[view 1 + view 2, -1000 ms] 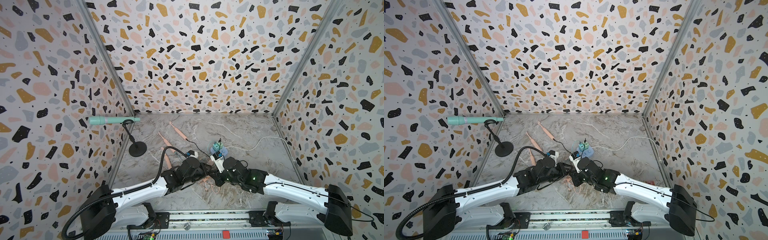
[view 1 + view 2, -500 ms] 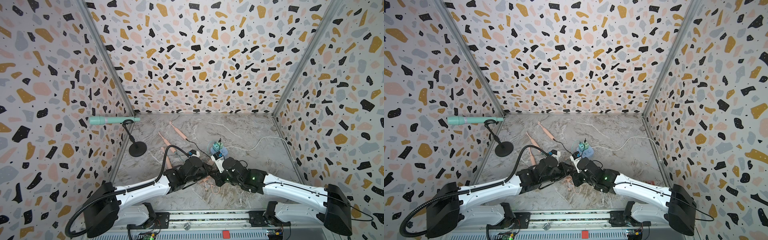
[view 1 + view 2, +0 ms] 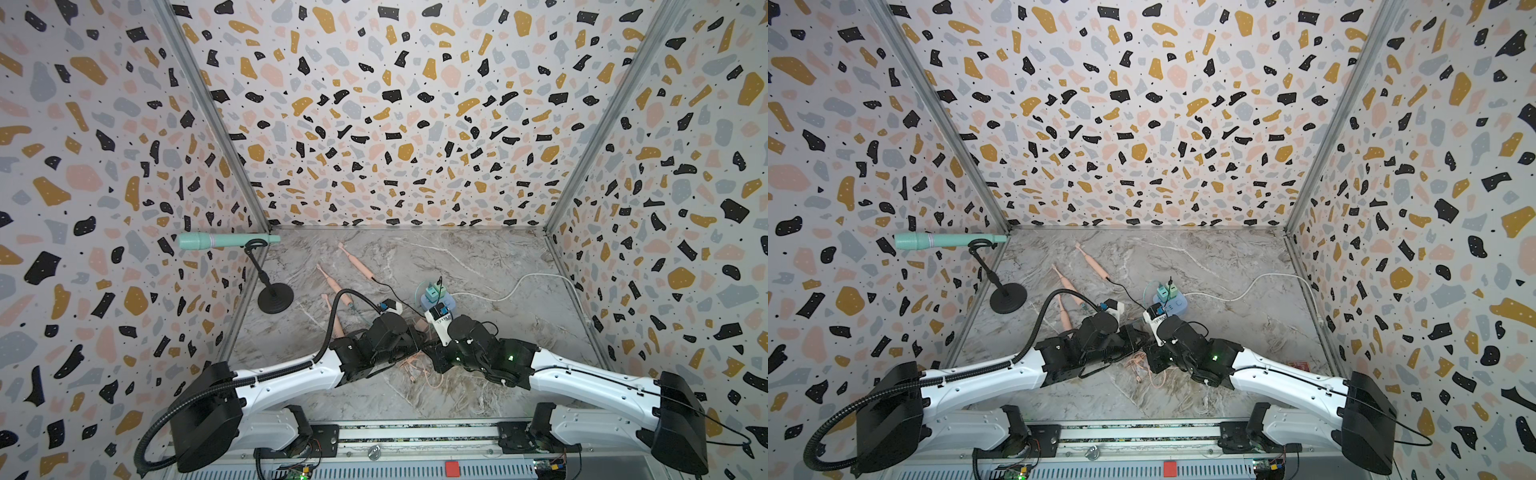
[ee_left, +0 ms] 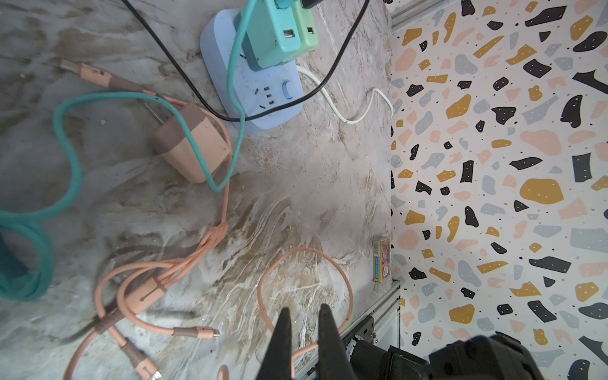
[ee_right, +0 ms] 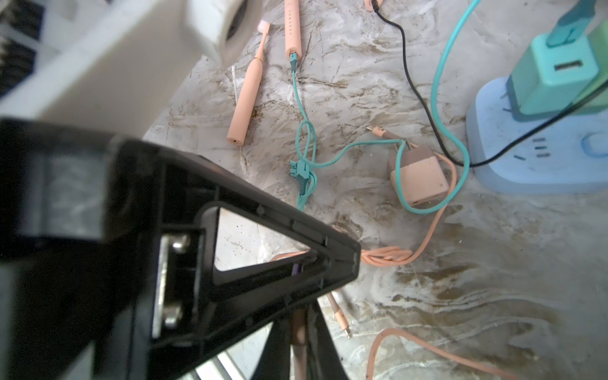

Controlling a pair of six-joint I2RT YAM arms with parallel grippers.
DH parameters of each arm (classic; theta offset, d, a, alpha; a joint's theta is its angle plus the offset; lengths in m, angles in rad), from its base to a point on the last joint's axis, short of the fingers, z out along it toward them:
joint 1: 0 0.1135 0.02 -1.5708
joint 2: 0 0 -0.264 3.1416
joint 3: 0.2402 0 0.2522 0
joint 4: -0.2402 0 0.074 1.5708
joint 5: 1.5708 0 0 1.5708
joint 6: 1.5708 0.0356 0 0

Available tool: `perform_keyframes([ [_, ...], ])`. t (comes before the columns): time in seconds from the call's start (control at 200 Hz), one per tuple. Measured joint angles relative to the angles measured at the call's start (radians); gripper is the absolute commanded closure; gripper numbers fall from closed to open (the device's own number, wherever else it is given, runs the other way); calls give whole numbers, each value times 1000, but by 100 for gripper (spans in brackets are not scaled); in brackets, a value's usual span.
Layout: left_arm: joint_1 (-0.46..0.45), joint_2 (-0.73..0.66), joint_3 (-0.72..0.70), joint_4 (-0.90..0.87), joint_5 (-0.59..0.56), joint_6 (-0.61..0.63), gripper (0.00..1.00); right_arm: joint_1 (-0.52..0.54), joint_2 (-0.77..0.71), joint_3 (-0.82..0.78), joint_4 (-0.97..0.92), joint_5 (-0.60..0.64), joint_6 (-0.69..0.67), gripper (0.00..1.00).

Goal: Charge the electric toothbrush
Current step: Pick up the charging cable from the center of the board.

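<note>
My left tool (image 4: 305, 308): fingers a narrow slot apart, most likely gripping the peach cable (image 5: 388, 256). My right tool (image 5: 299, 312): a length of peach cable lies between its fingers; whether it is clamped, I cannot tell. The electric toothbrush (image 5: 246, 88), peach and unplugged, lies flat behind my left tool, well apart from both tips. Beyond the tips: peach adapter (image 4: 194, 144), blue power strip (image 4: 263, 95). Marbled counter (image 3: 478, 266); terrazzo walls (image 3: 395, 124) on three sides.
</note>
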Motion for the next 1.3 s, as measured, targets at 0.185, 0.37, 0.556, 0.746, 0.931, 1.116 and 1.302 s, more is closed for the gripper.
perform_keyframes([
  [0.185, -12, -78, -4, -23, -26, -46, 100, 0, -171, -146, 138, -29, -12, 29],
  [0.37, -13, -170, -61, 7, -58, -152, 100, 9, -333, -364, 369, -82, -46, 31],
  [0.556, -13, -187, -79, 20, -65, -230, 100, 14, -389, -443, 509, -72, -121, 47],
  [0.746, -13, -187, -87, 39, -57, -270, 100, 43, -345, -443, 607, -53, -189, 58],
  [0.931, -13, -187, -87, 51, -54, -286, 100, 55, -283, -443, 642, -10, -214, 59],
  [1.116, -13, -187, -87, 55, -51, -288, 100, 55, -240, -443, 676, 19, -219, 65],
  [1.302, -13, -181, -90, 71, -44, -288, 100, 55, -212, -435, 711, 40, -219, 67],
])
